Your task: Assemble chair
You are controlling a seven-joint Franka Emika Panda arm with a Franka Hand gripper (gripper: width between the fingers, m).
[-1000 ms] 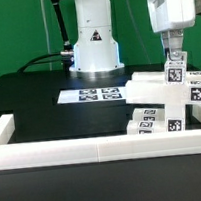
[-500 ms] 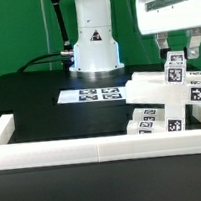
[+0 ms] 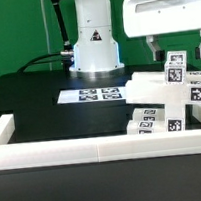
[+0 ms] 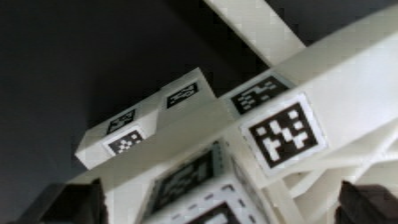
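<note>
You have one gripper [image 3: 178, 52], fingers spread apart and holding nothing, above the chair [image 3: 167, 103]. One marker board [image 3: 93, 94] lies beside it.

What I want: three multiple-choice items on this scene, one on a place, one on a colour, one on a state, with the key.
1. Where does the chair stand?
A. at the exterior view's left
B. at the exterior view's right
C. in the middle

2. What colour is the table top?
A. white
B. green
C. black

3. How is the gripper?
A. open, above the chair
B. shut on a post
C. resting on the table

Key:
1 B, the chair fills the right side.
2 C, the table is black.
3 A, the gripper shows spread fingers holding nothing.
</note>
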